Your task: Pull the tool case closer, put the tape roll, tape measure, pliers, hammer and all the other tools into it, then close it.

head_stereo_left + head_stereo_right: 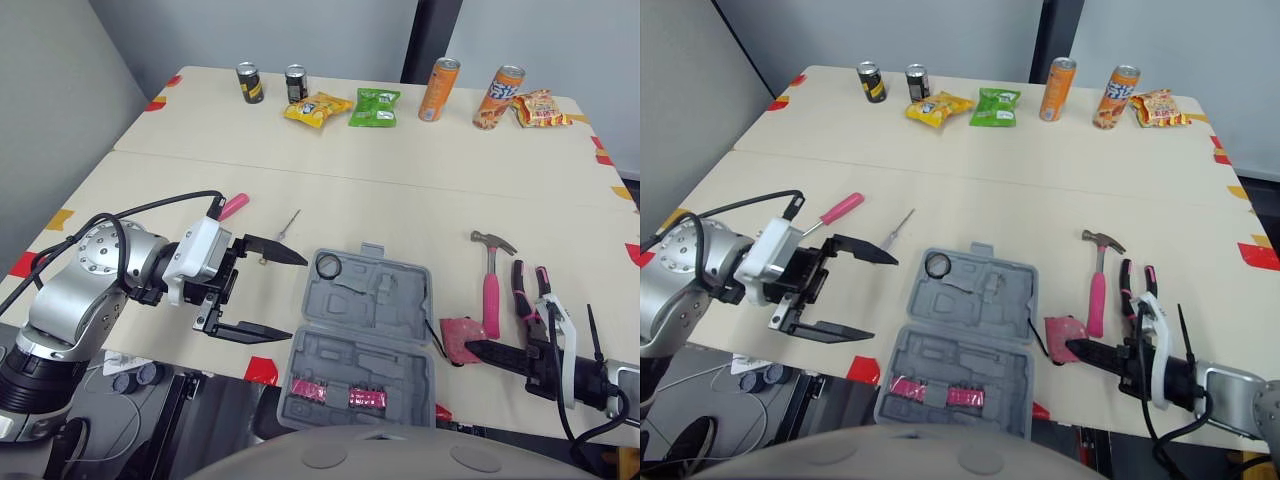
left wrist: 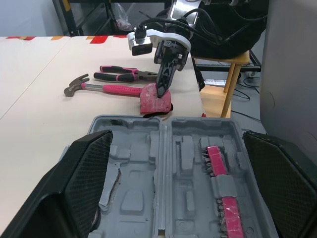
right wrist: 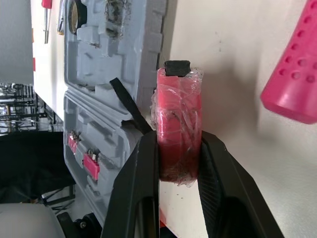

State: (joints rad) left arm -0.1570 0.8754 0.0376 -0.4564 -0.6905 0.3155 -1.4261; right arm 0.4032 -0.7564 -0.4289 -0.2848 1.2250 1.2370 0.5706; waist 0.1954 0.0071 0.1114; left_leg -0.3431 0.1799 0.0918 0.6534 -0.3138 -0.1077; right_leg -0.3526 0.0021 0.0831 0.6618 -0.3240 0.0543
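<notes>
The grey tool case [image 1: 345,350] lies open near the table's front edge, with a black tape roll [image 1: 328,265] in its far left corner. My left gripper [image 1: 297,295] is open just left of the case, one finger toward each half. My right gripper [image 3: 179,144] is shut on the pink tape measure [image 3: 179,114], which rests on the table against the case's right side. A pink-handled hammer [image 1: 491,290] and pink pliers [image 1: 530,290] lie to the right of that. A pink-handled screwdriver [image 1: 842,208] and a thin metal tool [image 1: 898,228] lie behind the left gripper.
Several drink cans, among them an orange one [image 1: 438,89], and snack bags such as a green one [image 1: 375,107] line the table's far side. Pink bit holders [image 1: 335,393] sit in the case's near half. Red tape [image 1: 262,369] marks the front edge.
</notes>
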